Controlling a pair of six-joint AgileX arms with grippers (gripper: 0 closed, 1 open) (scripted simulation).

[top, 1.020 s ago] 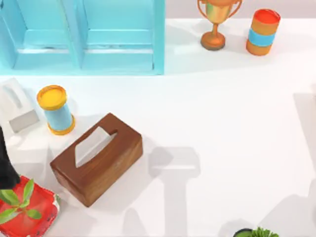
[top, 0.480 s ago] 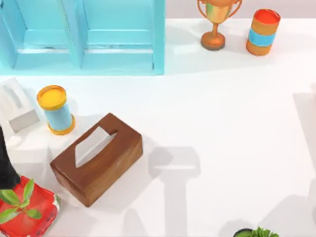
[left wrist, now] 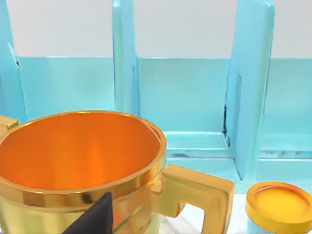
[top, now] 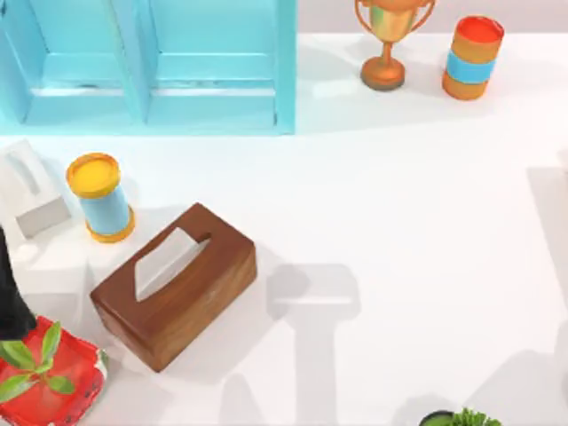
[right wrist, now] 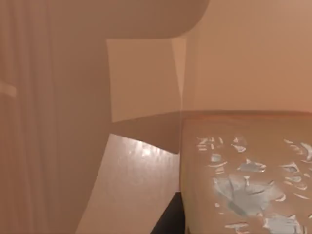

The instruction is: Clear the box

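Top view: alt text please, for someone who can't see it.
A brown wooden tissue box sits angled at the white table's left-centre, with a yellow-lidded blue can and a white tissue box beyond it. A turquoise shelf unit, a gold trophy and an orange can line the far edge.

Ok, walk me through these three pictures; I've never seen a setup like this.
It's a simulated table with two AgileX robot arms. The top view looks down at a slant: a wooden tissue box sits left of centre, a yellow-lidded can and a white tissue box beyond it, a blue cabinet at the back, a trophy and an orange can back right. The left arm is at the left edge above a red plant pot. Its wrist camera sees a gold cup close up. The right wrist camera shows brownish surfaces I can't identify.
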